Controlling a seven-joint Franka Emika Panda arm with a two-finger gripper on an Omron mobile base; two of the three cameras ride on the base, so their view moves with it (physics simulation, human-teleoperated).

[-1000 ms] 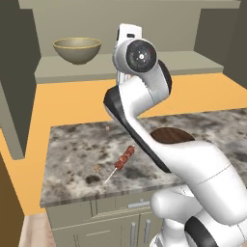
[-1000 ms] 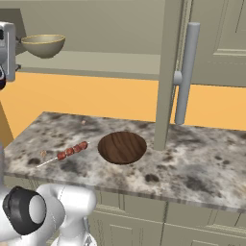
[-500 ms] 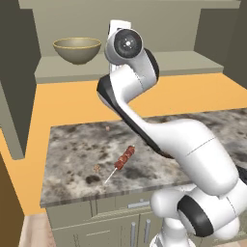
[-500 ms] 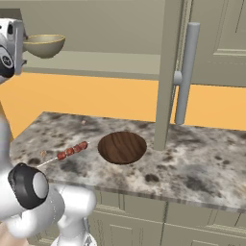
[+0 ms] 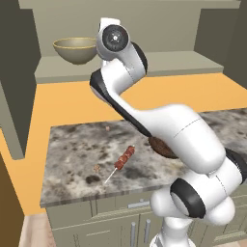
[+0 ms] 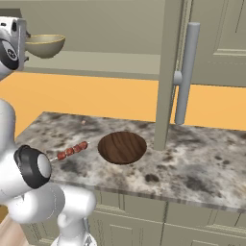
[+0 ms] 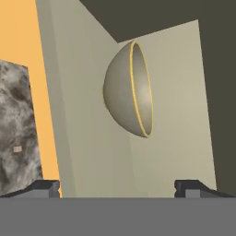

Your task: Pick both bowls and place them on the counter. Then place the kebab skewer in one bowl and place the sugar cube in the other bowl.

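The deep beige-olive bowl (image 7: 128,90) with its yellowish rim stands upright on the olive-grey shelf (image 5: 173,61), and in the hand view, which is rolled on its side, it lies ahead of the gripper (image 7: 117,188) and roughly midway between the two dark fingertips (image 7: 44,186), well apart from both, with nothing touching it. The jaws stand wide open and hold nothing. From the left base view the same bowl (image 5: 75,49) sits just to the left of the arm's raised white wrist, near it but clear of it; in the right base view it (image 6: 44,45) is at the shelf's left end beside the hand. Below the shelf runs a plain orange surface (image 6: 96,96), and in front of that the speckled stone counter (image 6: 202,168). On the counter the shallow dark brown wood-grained bowl (image 6: 122,147) rests flat, with the kebab skewer (image 6: 71,151) lying just to its left, apart from it, meat chunks toward the bowl. The sugar cube (image 5: 96,168) lies on the stone near the skewer's bare stick end. No writing or label can be read anywhere.
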